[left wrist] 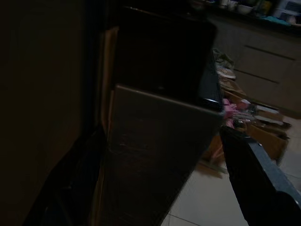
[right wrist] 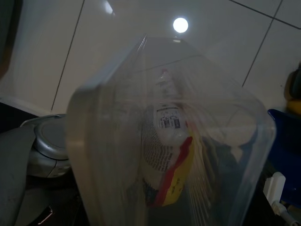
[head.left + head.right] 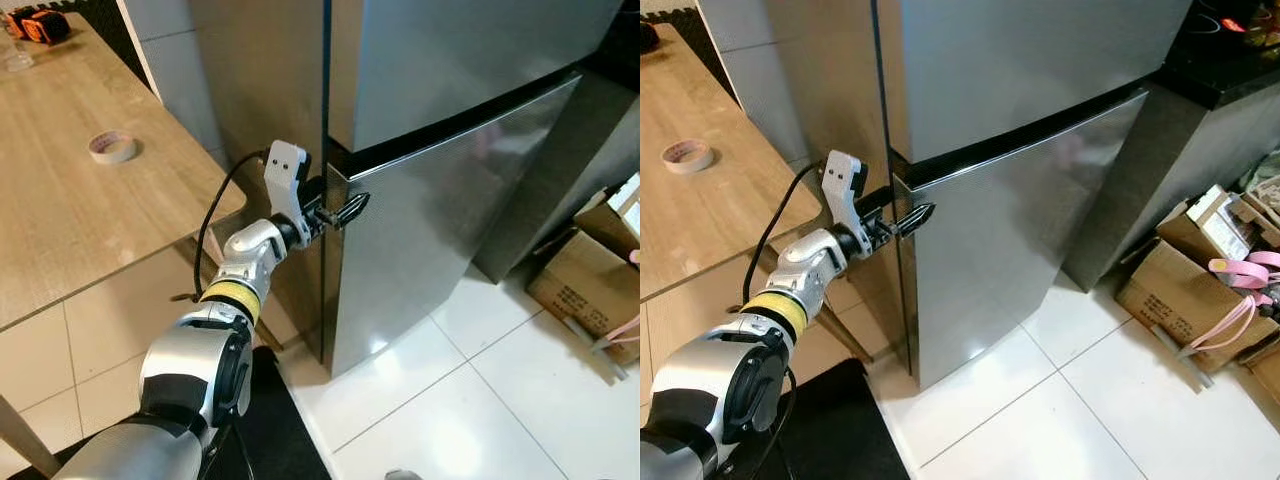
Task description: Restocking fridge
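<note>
Steel fridge (image 3: 450,200) dominates the scene: a tall two-door unit standing on pale tiles, its lower door (image 3: 1020,240) shut or very nearly so, with a dark gap between it and the upper door. Judged from its size, that lower door will be heavy and stiff, swinging only on its hinge and probably held by a seal, and its brushed face looks slick, so the sensible hold is the door's top left corner edge, where fingers can hook behind the lip rather than press on the flat panel. Left of the fridge stands a wooden table (image 3: 60,200) carrying a roll of tape (image 3: 112,147), and to the right on the floor sit cardboard boxes (image 3: 1200,270). Next in size, the left gripper (image 3: 348,212) reaches to exactly that corner, its two black fingers spread wide apart at the door's top edge; whether they pinch the lip or merely touch it cannot be told. Smallest is the clear plastic container (image 2: 174,141) with packaged food inside, carried low at the robot's right by the right gripper, whose fingers are hidden, so its state cannot be told. This box looks light, rigid and smooth-walled, likely slippery, and best held by its rim.
</note>
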Controlling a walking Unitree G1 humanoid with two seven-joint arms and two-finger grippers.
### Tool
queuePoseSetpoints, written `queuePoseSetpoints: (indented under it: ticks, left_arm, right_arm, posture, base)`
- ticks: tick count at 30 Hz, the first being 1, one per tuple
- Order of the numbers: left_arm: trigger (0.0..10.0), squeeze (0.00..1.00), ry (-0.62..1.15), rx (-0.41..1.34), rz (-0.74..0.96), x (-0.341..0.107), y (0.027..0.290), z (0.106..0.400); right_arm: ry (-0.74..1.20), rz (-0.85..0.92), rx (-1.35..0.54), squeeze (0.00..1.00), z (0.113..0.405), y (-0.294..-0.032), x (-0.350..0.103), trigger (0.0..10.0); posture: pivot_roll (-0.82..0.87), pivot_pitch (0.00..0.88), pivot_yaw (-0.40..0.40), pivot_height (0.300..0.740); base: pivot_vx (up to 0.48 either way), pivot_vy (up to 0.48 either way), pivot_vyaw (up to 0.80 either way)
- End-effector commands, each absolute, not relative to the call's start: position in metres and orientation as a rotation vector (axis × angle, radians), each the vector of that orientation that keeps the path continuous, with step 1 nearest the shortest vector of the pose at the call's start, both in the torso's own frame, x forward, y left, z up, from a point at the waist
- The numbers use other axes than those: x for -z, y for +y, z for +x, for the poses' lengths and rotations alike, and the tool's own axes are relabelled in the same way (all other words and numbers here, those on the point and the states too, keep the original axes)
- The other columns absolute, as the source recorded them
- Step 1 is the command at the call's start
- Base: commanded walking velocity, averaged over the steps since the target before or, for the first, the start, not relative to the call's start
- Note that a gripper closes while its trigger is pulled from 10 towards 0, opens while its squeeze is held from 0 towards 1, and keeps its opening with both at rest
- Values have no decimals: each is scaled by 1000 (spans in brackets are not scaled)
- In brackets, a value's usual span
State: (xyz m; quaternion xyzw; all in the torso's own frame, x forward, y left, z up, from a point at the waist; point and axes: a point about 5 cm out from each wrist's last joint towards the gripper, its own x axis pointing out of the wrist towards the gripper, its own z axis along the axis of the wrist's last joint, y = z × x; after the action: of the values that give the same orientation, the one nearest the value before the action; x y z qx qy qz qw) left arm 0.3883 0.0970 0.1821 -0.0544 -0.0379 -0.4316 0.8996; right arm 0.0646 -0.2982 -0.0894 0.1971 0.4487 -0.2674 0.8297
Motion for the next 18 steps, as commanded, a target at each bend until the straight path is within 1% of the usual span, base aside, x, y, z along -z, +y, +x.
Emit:
queuePoseSetpoints:
  ticks: [1,4,5,7,8,13,16,18]
  left_arm:
    - [10000,0,-106,1072,-79,-194,75,384]
    - [10000,0,-84,1323,-55,-186,57,369]
    - [10000,0,-84,1323,-55,-186,57,369]
    - [10000,0,-66,1428,-46,-179,49,360]
    - [10000,0,-62,1454,-47,-177,47,358]
    - [10000,0,-55,1521,-57,-171,40,351]
    - [10000,0,-67,1600,-115,-170,30,344]
    - [10000,0,-80,1684,-152,-167,20,334]
  right_arm:
    - [924,409,594,0,64,-306,86,10000]
    - [912,415,595,0,69,-305,85,10000]
    - [912,415,595,0,69,-305,85,10000]
    - [904,421,593,0,73,-303,85,10000]
    - [902,423,592,0,74,-303,86,10000]
    - [897,428,592,0,76,-302,85,10000]
    - [893,432,597,0,78,-302,85,10000]
    - [893,433,599,0,78,-302,85,10000]
  posture:
    - [-171,122,-27,740]
    - [-166,113,-22,740]
    - [-166,113,-22,740]
    - [-163,107,-20,740]
    - [-163,107,-20,740]
    - [-161,99,-18,740]
    - [-156,86,-12,740]
    - [-152,80,-11,740]
  base:
    - [0,0,0]
    - [0,0,0]
    - [0,0,0]
    - [0,0,0]
    - [0,0,0]
    - [0,0,0]
    - [0,0,0]
    - [0,0,0]
